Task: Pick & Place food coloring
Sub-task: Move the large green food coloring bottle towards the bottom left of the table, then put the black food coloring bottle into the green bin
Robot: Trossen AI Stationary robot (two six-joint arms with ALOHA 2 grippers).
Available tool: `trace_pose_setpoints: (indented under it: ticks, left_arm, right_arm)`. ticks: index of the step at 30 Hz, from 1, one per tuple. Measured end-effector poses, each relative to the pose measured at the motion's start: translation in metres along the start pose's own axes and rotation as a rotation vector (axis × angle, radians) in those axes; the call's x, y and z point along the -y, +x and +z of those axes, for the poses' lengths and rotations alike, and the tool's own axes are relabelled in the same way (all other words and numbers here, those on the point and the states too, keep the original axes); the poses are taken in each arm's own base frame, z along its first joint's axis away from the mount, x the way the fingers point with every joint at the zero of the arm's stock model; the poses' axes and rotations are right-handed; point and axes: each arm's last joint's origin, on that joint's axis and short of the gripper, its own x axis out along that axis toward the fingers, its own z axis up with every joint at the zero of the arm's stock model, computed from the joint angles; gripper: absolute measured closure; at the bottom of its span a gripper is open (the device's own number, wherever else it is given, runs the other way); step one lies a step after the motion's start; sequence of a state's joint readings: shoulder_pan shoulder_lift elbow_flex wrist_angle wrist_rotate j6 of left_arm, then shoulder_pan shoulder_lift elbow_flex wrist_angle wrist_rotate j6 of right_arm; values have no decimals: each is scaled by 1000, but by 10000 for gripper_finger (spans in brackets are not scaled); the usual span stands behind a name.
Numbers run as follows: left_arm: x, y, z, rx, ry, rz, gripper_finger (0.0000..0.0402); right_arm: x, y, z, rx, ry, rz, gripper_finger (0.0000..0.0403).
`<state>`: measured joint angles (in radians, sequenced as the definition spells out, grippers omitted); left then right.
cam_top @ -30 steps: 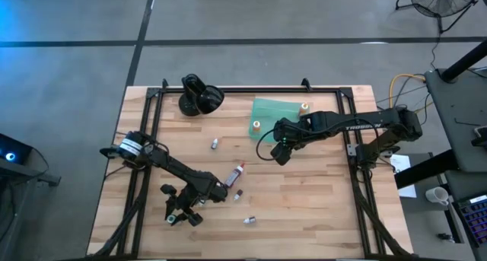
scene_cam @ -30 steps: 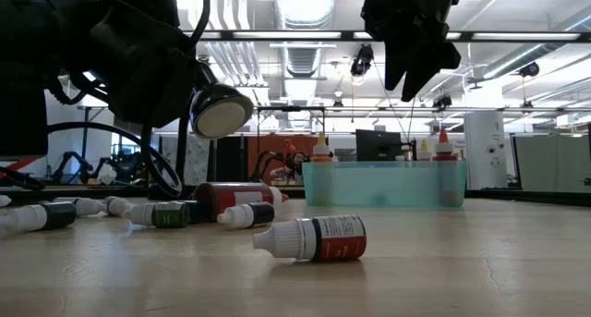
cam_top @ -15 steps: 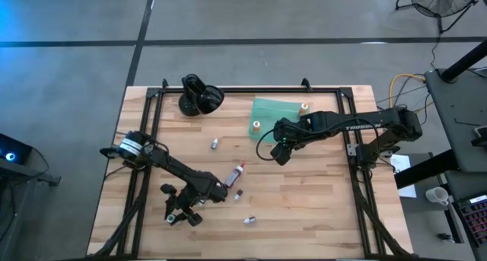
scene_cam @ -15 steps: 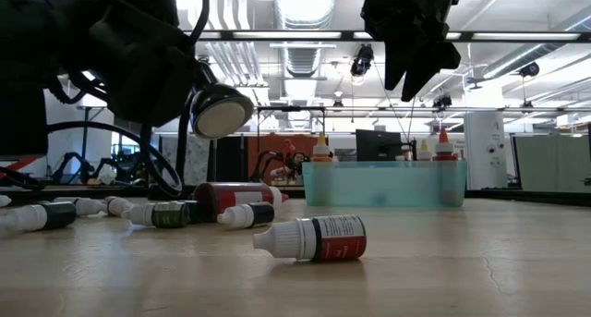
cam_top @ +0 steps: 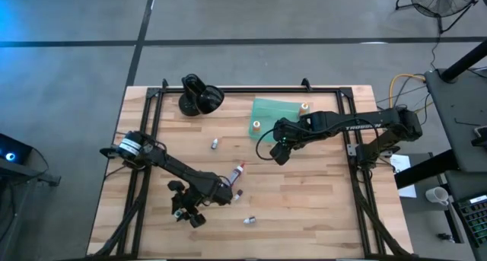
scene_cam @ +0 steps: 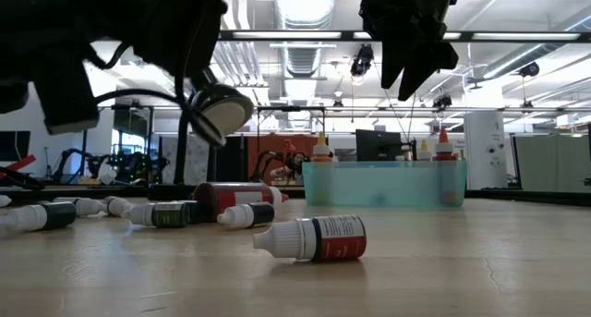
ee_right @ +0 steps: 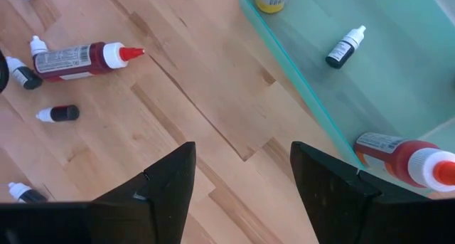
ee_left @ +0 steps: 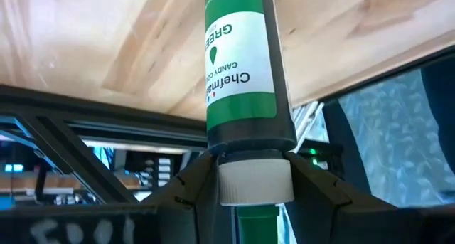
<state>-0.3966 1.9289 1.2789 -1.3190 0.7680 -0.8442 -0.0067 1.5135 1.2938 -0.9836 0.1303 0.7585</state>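
Gripping a green candy-color bottle [ee_left: 240, 66] by its white cap end, the left gripper [cam_top: 185, 208] sits at about 7 o'clock on the table [cam_top: 319, 208], jaws narrowed on the neck. Bottle body sticks out past the fingertips, label readable, clear of the wood as far as the left wrist view shows. Other food coloring loose on the table: red bottle [cam_top: 239, 170] near centre, small dark one [cam_top: 238, 193] just beside it, another [cam_top: 248, 220] at 6 o'clock, a grey-white one [cam_top: 214, 144] toward 11 o'clock. Teal tray [cam_top: 274, 109] at 1 o'clock already has a yellow-capped bottle [cam_top: 256, 125] and another [cam_top: 303, 106]. Right gripper [cam_top: 278, 151] hovers at the tray's near edge, fingers spread wide, nothing in them.

Risks, my read: the hold is only on the cap, so the bottle could pivot or slip out during the carry. The right arm is parked by the tray, so there's a collision chance on approach. A low carry could knock the loose bottles and roll them.
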Motion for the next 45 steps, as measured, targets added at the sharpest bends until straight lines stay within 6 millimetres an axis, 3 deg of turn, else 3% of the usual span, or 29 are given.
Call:
trace_pose_setpoints:
  ticks: [17,27,32,38,45]
  left_arm:
    - [2,-2,0,37,42,16,278]
    - [1,-1,3,87,23,60,175]
    - [1,-3,4,122,18,85,150]
    - [9,-14,1,218,38,114,147]
    - [19,-41,-11,458,-21,249,147]
  right_arm:
    - [0,0,0,2,0,2,179]
    - [0,0,0,5,0,5,179]
    - [-1,0,1,7,1,6,179]
    - [-2,0,2,22,3,21,179]
    - [-2,0,2,24,4,22,179]
